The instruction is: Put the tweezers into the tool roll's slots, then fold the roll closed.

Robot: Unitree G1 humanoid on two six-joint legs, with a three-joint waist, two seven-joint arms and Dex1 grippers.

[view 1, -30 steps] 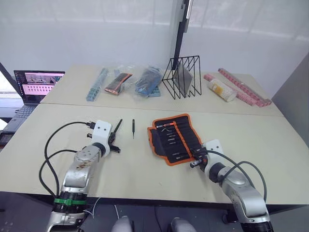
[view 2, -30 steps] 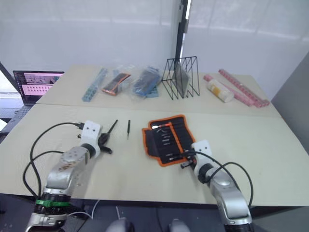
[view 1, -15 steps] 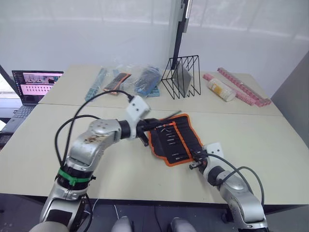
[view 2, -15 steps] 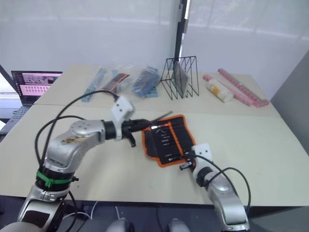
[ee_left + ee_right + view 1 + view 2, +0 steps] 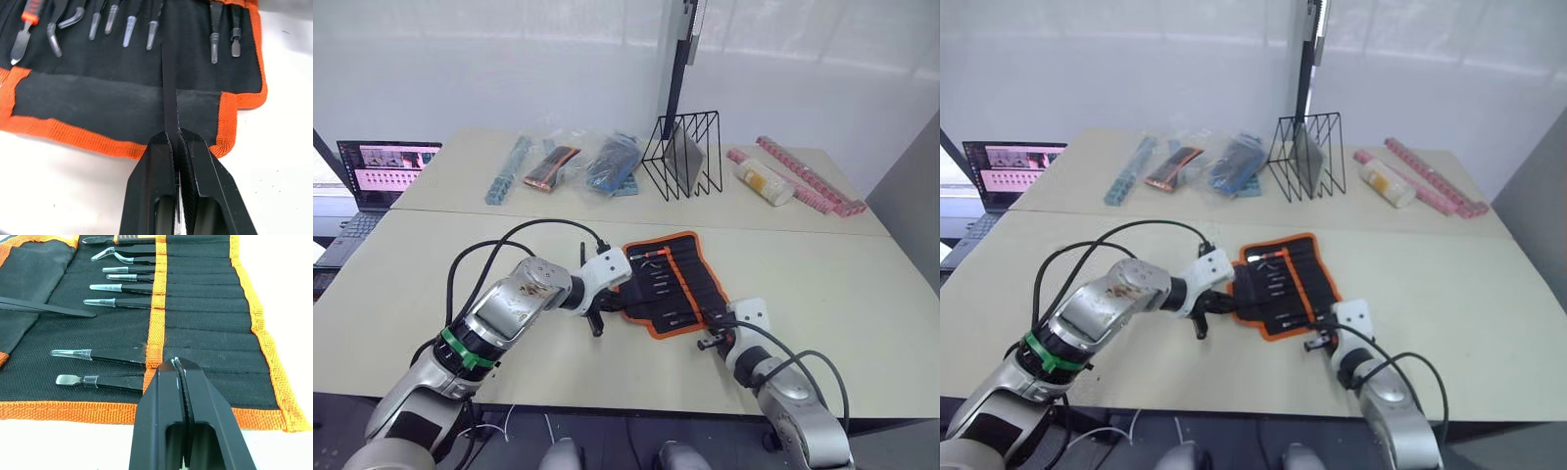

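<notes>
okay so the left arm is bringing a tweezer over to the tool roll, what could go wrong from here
1. The left pincer grips the tweezer at its very end, so the long free end may swing and miss the empty slot.
2. That free end lies over the tool roll among tools already stowed; it could catch the fabric or nudge a neighbour.
3. The right pincer is holding the roll beside its orange middle strip; if it slips, the roll may slide or bunch when pushed.

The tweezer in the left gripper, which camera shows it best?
The left wrist view: the tweezer runs from the shut left gripper over the tool roll. The right wrist view shows its back end; in the eye views it can't be made out.
</notes>
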